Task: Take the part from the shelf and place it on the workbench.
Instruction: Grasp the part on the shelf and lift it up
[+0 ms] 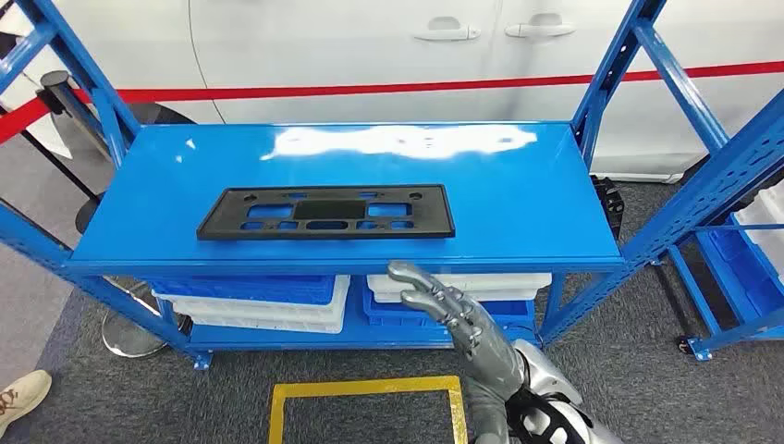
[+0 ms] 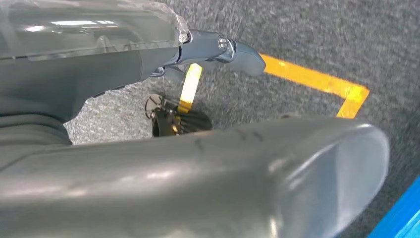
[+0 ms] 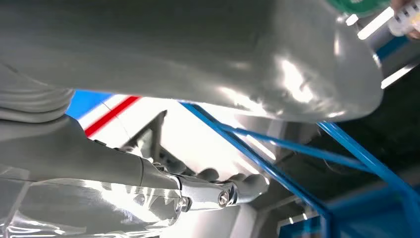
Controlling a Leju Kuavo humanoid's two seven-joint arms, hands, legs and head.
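My right hand (image 1: 453, 310) rises empty, fingers spread, below the blue metal shelf (image 1: 555, 213). The flat black perforated plastic part (image 1: 325, 213) lies untouched — lifting and placing remain. My left hand (image 2: 218, 49) hangs over the floor — it is open and empty.

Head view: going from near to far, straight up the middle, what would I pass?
Yellow floor marking → robot's right hand → stacked crates under the shelf → black part on the blue shelf → red tape → white car.

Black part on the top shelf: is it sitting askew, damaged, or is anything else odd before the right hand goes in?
Nothing stands out. The black part lies flat on the blue shelf, roughly parallel to its front edge, with no visible damage. The right hand hovers in front of the shelf edge, holding nothing.
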